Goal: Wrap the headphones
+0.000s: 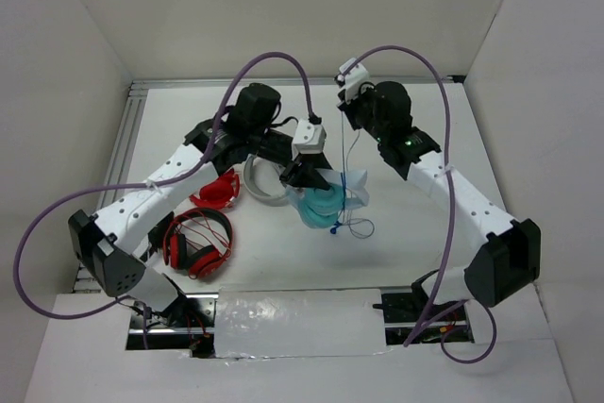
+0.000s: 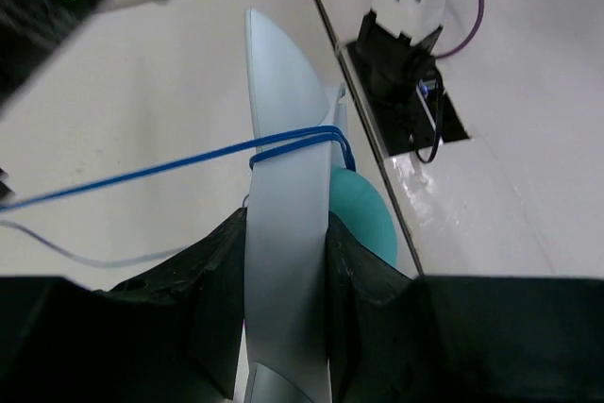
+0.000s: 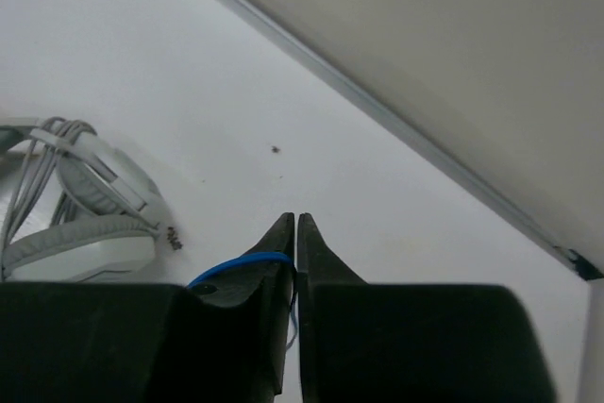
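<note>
The teal headphones (image 1: 319, 205) are held up over mid-table with their pale headband (image 1: 351, 191) raised. My left gripper (image 1: 300, 175) is shut on the headband (image 2: 283, 233), which stands between its jaws. The thin blue cable (image 2: 170, 169) runs twice around the headband and off to the left. A teal ear cup (image 2: 363, 219) shows behind the band. My right gripper (image 1: 351, 112) is held up at the back and is shut on the blue cable (image 3: 241, 263), which loops over its left finger. The cable (image 1: 353, 153) hangs from it to the headphones. The blue plug (image 1: 333, 229) lies by the ear cups.
Red headphones (image 1: 198, 243) lie at the front left, with a red piece (image 1: 219, 191) behind them. Grey-white headphones (image 1: 262, 186) lie left of the teal ones and show in the right wrist view (image 3: 80, 219). White walls close in the back and sides.
</note>
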Available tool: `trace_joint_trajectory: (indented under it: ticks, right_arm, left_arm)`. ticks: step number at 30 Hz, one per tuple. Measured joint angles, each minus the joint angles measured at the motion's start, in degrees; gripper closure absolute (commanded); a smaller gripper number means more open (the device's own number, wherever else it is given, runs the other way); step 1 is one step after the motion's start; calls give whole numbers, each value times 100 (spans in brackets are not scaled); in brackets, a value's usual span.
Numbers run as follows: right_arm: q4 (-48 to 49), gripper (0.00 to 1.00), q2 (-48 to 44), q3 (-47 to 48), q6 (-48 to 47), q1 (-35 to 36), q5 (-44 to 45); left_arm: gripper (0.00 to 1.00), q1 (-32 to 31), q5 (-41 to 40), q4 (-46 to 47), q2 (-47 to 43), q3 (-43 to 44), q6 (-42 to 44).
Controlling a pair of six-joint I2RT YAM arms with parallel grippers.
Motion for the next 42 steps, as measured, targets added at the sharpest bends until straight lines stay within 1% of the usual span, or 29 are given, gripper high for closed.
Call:
trace_joint_trajectory:
  ticks: [1, 6, 10, 14, 16, 18, 19, 21, 25, 26, 30, 35, 39, 42]
  right_arm:
    - [55, 95, 94, -70, 111, -2, -70]
    - [472, 99, 337, -820, 787, -7, -448]
    - [1126, 100, 372, -1510, 1488, -4, -817]
    - [1932, 100, 374, -2044, 2243, -4, -1193]
    - [2288, 99, 374, -2205, 2549, -4, -1408]
    - [2603, 95, 374, -2280, 2771, -4, -1556]
    - [2752, 95, 372, -2310, 2855, -4, -1615]
    - [2979, 91, 389, -2396, 2983, -7, -1648]
    - [3029, 86, 586, -2583, 3178, -7, -1759]
    - [3018, 88, 643, -2592, 3237, -7, -1814]
    - [3021, 89, 789, -2592, 3327, -7, -1873]
    - [3141, 89, 787, -2664, 3442, -7, -1958]
    - [3187, 95, 708, -3093, 3536, -4, -1912]
    - [3156, 100, 437, -3705, 3620, 9, -1764]
  left_arm:
    - [100, -4, 26, 85, -81, 0, -116]
    - [100, 20, -74, 518, -208, 262, -761]
    - [100, 74, -413, 776, -221, 372, -1285]
    - [100, 76, -922, 916, -291, 466, -1812]
    - [100, 79, -1207, 984, -304, 603, -2081]
    - [100, 79, -1478, 1025, -304, 789, -2361]
    - [100, 79, -1543, 1029, -306, 844, -2417]
    - [100, 70, -1615, 1123, -306, 1008, -2559]
    - [100, 33, -1716, 1401, -400, 1405, -2719]
    - [100, 33, -1729, 1447, -439, 1488, -2765]
    - [100, 33, -1742, 1554, -586, 1773, -2822]
    - [100, 33, -1978, 1692, -713, 1832, -2830]
    - [100, 33, -2332, 1742, -715, 1832, -2796]
    - [100, 33, -2706, 1733, -708, 1858, -2719]
